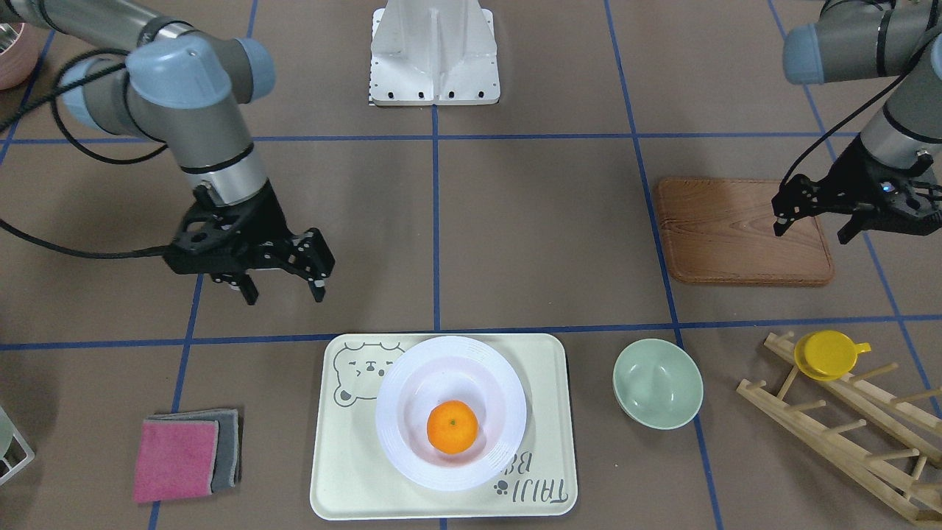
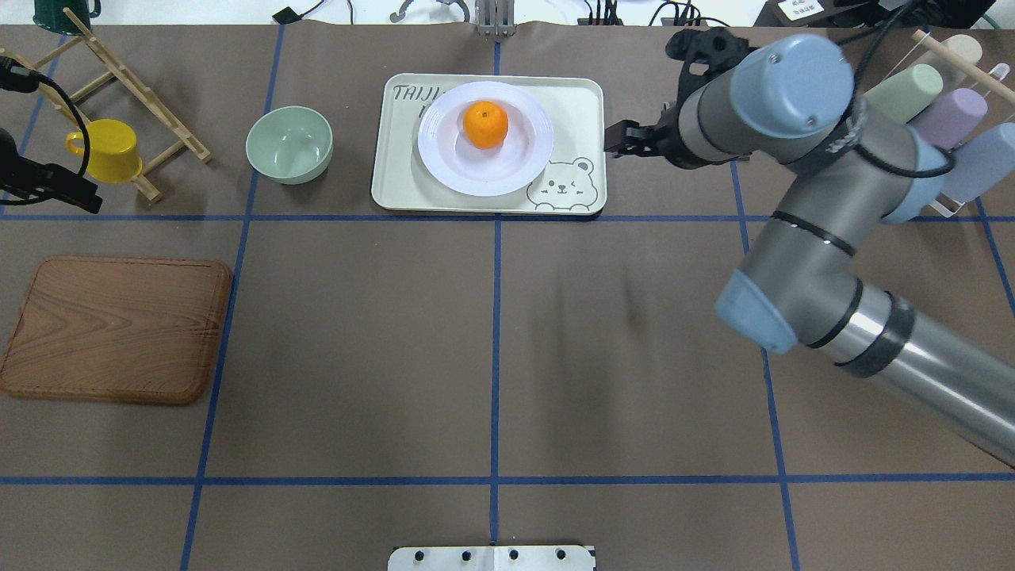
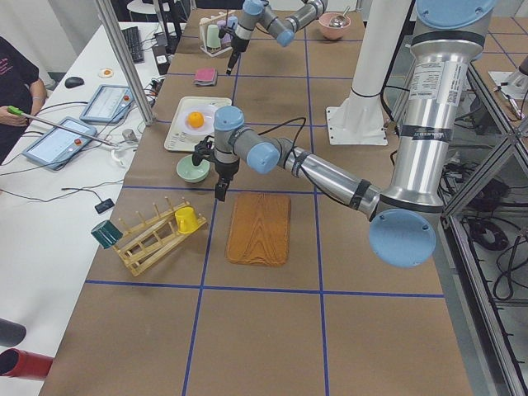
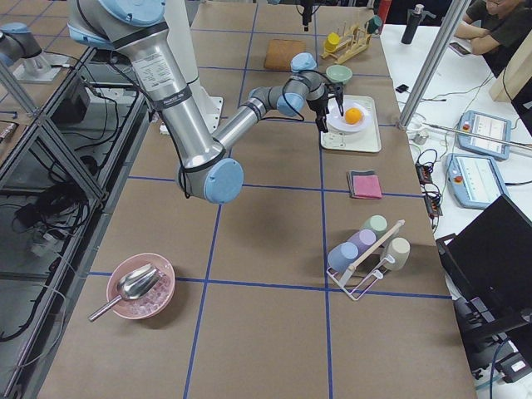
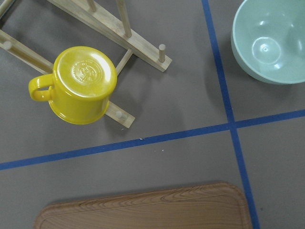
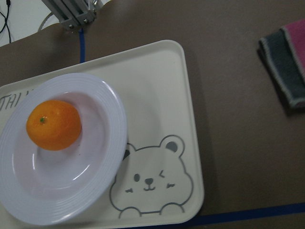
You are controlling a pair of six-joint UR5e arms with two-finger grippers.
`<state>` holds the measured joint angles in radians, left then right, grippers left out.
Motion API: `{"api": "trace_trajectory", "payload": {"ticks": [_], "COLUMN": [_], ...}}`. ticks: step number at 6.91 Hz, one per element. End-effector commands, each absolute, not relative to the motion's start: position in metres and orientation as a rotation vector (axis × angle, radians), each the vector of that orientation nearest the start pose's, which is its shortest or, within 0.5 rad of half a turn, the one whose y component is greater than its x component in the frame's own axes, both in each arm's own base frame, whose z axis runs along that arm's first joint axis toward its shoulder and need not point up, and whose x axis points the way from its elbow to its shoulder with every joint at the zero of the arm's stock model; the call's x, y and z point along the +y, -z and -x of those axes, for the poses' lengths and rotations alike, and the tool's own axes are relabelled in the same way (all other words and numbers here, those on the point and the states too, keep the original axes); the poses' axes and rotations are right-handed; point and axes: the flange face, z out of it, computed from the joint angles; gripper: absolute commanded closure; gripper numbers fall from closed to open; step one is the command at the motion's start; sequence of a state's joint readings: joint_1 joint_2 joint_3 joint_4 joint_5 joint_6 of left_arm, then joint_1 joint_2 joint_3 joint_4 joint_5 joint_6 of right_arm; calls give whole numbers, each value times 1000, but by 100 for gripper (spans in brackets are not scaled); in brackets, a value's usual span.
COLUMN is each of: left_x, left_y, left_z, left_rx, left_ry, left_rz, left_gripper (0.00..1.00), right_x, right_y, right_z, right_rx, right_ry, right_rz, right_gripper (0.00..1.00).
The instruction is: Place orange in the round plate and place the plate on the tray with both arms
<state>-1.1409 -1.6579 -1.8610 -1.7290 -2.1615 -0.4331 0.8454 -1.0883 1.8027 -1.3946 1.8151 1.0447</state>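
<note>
The orange [image 1: 452,426] lies in the sunken centre of the white round plate [image 1: 391,412]. That plate rests on the cream bear tray [image 1: 544,383] at the table's operator side. The right wrist view looks down on the orange [image 6: 53,124], the plate [image 6: 102,162] and the tray [image 6: 167,90]. My right gripper [image 1: 285,289] hangs open and empty above the table, apart from the tray, on the robot's side of its corner. My left gripper [image 1: 813,230] hovers open and empty over the edge of the wooden board, far from the tray.
A pale-green bowl [image 1: 657,383] sits beside the tray. The brown wooden board [image 1: 736,232] lies under the left gripper. A wooden rack [image 1: 846,434] holds a yellow cup [image 1: 828,353]. Pink and grey cloths [image 1: 184,456] lie beyond the tray's other side.
</note>
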Motion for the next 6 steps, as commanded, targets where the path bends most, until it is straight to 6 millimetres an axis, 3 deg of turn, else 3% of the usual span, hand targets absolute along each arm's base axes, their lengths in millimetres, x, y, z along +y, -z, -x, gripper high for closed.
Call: {"api": "trace_trajectory", "payload": {"ticks": [1,2,4,6], "left_x": [-494,-487,-480,-479], "left_y": [-519,-547,-583,-595], "left_z": [-86,-60,-46,-43], "left_rx": [680,655,666,717], "left_ry": [-238,-253,-236,-222], "left_rz": [-240,-227,-173,-137], "left_gripper": [3,3,3,3], "right_x": [-570,-575,-557,-514], "right_y": [-301,-324,-388,-476], "right_z": [166,108,85,44], "right_rx": [-760,-697,-666,-764], "right_ry": [-24,61,54,71], "right_rz": [-295,-217,-41,52], "right_gripper": [0,0,0,0]}}
